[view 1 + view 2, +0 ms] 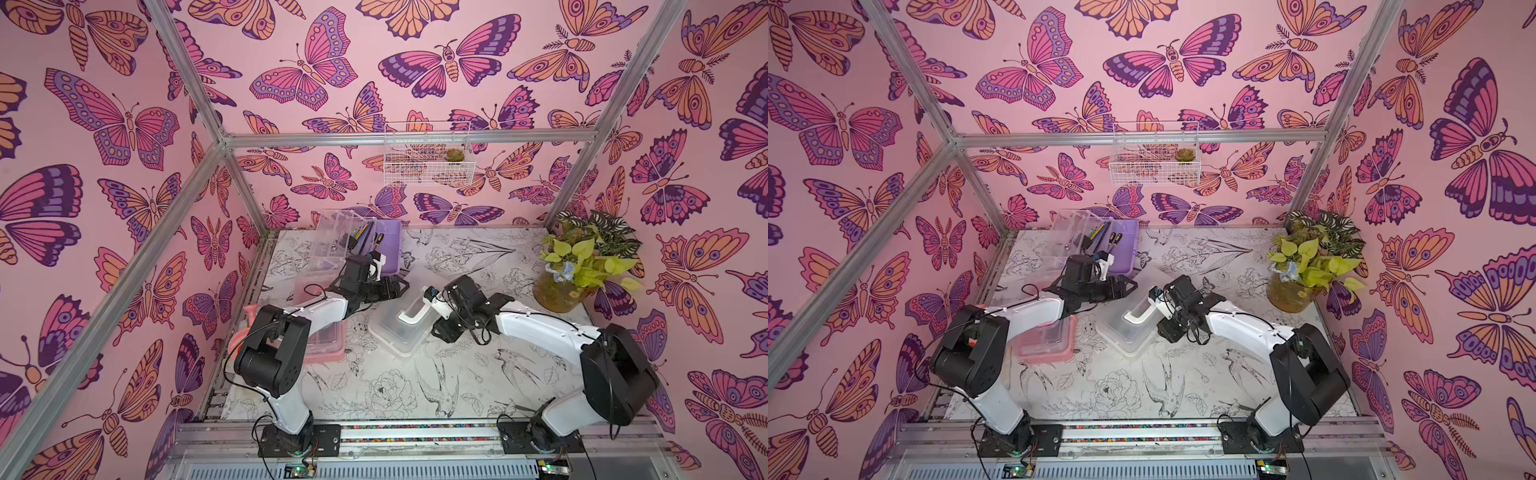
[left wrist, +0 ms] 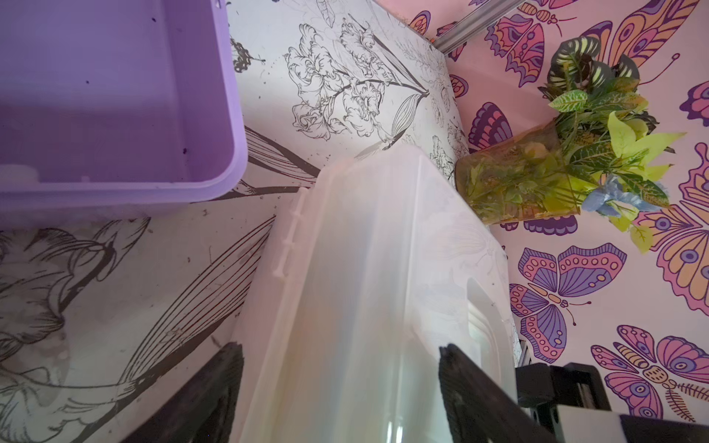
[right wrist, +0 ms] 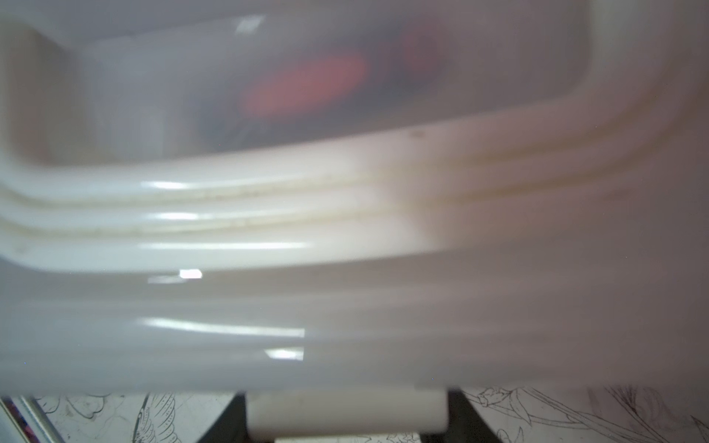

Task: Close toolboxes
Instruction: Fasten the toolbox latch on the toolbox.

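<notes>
Butterfly wallpaper rings a worktop point(image 1: 415, 395) printed with birds and flowers. At centre sits the white box point(image 1: 399, 332), lid down. The purple box point(image 1: 390, 245) stands far left with its lid up, and the pink box point(image 1: 330, 353) is near left. The right tool point(image 3: 345, 406) pinches the white box's latch point(image 3: 345, 422). The left tool point(image 2: 339, 349) is part shut around that box's far-left edge. The step would likely go best if the left tool steadies the lid while the right snaps the latch home squarely, without dragging the box.

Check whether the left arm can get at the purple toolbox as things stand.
Probably yes: the purple toolbox sits beside the left gripper with nothing between, though its jaws must first let go of the white toolbox.
</notes>
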`<state>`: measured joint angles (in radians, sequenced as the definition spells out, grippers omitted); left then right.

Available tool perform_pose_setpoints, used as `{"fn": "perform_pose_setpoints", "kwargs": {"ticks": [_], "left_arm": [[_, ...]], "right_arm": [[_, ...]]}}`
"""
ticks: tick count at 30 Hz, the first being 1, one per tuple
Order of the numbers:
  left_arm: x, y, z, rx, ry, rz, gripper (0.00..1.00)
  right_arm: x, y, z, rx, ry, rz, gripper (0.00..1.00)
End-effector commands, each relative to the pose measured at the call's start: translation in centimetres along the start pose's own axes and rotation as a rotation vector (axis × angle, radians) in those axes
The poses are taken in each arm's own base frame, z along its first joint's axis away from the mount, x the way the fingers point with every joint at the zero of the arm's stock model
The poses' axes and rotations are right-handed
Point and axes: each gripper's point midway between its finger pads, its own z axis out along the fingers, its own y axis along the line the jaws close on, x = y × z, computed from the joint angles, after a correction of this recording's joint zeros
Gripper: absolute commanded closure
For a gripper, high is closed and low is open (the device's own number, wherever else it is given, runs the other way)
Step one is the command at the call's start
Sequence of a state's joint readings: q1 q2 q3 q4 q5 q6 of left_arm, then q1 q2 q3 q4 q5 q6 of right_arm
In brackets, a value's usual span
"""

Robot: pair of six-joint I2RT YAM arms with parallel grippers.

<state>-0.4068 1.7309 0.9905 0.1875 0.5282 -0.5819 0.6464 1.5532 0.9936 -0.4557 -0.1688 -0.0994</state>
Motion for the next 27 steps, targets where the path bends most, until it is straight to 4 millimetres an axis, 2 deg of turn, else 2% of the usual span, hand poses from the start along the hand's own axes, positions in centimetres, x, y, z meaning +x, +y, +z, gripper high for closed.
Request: {"fn": "perform_pose_setpoints", "kwargs": {"ticks": [1, 8, 16, 27], "left_arm": [[2.4, 1.3, 0.8, -0.006, 0.071, -0.012, 0.18], [2.6, 1.1, 0.8, 0.009, 0.077, -0.017, 0.19], [2.9, 1.2, 0.8, 0.014, 0.083, -0.022, 0.19], [2.7, 0.9, 0.6, 0.017, 0.078, -0.023, 0.19]], "right_arm": [[-2.4, 1.2, -0.7, -0.041, -0.028, -0.023, 0.58], [-3.4, 1.5, 0.0, -0.070, 0.061, -0.059, 0.61], [-5.2, 1.6, 0.7, -0.081, 0.029, -0.099, 0.60], [-6.2, 1.5, 2.5, -0.096, 0.047, -0.096, 0.62]]}}
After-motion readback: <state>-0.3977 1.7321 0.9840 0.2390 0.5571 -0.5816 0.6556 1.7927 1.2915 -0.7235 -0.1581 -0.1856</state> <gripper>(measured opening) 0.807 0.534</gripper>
